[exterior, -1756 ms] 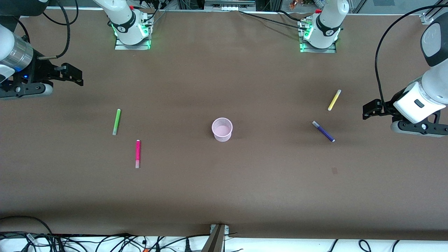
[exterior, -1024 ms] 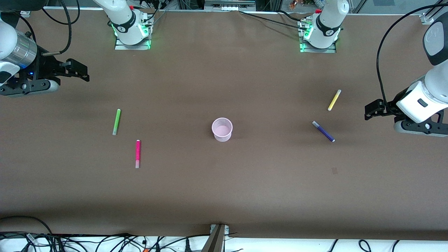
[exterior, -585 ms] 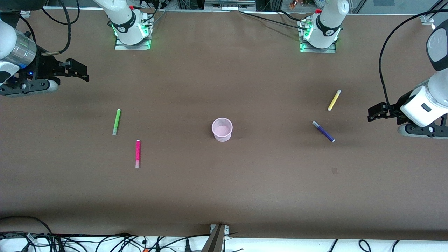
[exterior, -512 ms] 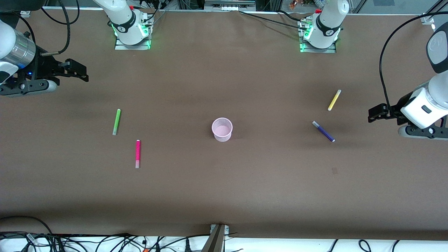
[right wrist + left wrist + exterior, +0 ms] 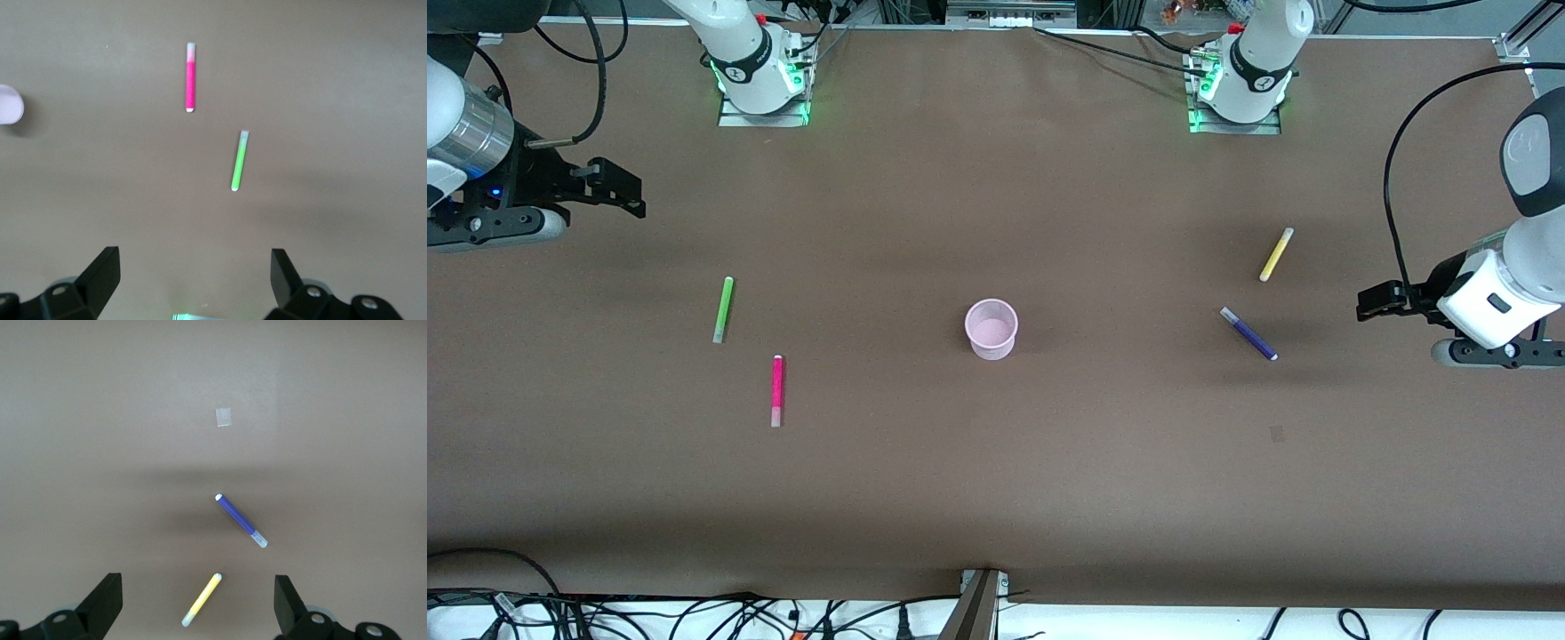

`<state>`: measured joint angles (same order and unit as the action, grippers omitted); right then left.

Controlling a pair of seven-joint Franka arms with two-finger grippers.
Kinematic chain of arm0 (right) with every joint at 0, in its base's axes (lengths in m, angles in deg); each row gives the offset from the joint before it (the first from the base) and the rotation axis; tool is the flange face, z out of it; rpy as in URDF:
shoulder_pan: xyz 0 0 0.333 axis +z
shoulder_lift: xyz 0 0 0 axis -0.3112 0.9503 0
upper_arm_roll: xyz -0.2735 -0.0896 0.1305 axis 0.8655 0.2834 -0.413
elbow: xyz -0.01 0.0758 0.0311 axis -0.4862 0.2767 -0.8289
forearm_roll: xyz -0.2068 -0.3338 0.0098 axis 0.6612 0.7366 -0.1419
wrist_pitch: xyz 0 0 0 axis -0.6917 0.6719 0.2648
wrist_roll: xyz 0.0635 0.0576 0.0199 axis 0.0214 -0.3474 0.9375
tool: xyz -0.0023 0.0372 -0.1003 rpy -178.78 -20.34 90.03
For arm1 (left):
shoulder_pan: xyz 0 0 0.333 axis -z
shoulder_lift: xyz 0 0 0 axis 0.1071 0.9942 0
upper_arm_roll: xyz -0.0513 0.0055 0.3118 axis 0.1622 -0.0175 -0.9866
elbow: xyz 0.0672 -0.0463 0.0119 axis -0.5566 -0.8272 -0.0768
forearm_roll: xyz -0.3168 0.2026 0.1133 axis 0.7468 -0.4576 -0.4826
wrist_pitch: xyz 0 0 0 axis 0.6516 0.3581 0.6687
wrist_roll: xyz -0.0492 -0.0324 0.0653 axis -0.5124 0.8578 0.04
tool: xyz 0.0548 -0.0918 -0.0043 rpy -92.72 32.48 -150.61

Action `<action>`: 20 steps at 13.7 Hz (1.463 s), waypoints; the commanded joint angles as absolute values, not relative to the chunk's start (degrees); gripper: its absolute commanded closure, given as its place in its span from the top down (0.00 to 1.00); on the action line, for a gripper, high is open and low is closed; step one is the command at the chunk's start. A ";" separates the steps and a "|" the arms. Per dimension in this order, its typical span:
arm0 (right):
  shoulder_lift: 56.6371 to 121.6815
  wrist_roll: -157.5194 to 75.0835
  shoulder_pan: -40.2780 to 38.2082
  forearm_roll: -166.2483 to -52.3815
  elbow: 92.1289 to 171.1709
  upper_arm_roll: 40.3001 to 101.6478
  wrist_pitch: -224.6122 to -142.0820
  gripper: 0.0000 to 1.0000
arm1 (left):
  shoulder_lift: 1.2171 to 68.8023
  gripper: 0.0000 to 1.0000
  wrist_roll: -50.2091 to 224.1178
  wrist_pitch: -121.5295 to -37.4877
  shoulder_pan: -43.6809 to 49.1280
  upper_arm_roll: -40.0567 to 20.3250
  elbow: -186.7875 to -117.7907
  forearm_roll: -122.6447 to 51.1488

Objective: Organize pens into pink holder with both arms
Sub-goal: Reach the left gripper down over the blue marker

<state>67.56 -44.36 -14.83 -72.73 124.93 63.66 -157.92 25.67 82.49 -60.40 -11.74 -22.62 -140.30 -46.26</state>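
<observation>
Cup (image 5: 991, 328): empty, 0 of 4 pens in
Pens on table: green (image 5: 722, 309), pink (image 5: 776, 390), yellow (image 5: 1275, 254), purple (image 5: 1248, 333)
Left gripper (image 5: 1371, 300): released, near purple
Right gripper (image 5: 618, 188): released, near green

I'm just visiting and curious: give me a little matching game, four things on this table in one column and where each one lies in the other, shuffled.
Things:
1. green pen
2. yellow pen
3. pink holder
4. dark purple pen

Places:
A. mid-table, between the pen pairs
B. left arm's end, farther from the front camera
C. right arm's end, beside the magenta pen
D. left arm's end, nearer the front camera

Pairs: 1-C, 2-B, 3-A, 4-D
</observation>
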 commanded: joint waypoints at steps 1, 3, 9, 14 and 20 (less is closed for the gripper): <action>67.89 -45.11 -14.88 -71.68 124.82 63.85 -160.09 1.00 | 27.57 1.00 90.13 -60.70 -11.34 -21.95 -141.08 -46.59; 67.89 -45.11 -14.88 -71.16 124.91 63.85 -160.98 1.00 | 30.38 1.00 99.09 -62.35 -10.81 -21.86 -141.08 -46.59; 67.45 -45.46 -14.62 -71.68 124.91 63.42 -160.19 1.00 | 35.67 1.00 119.85 -76.82 -10.28 -21.60 -149.31 -46.41; 67.37 -48.97 -14.53 -72.12 124.83 63.24 -159.49 1.00 | 35.49 1.00 133.41 -90.38 -10.54 -21.16 -160.84 -43.01; 67.45 -48.89 -14.53 -72.03 124.83 63.24 -159.22 1.00 | 35.58 1.00 132.71 -100.67 -10.37 -19.49 -170.43 -42.54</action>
<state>67.99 -47.97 -14.73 -72.04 124.97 63.33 -160.10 37.50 132.96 -97.97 -10.12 -19.69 -167.13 -43.32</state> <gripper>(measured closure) 0.000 0.000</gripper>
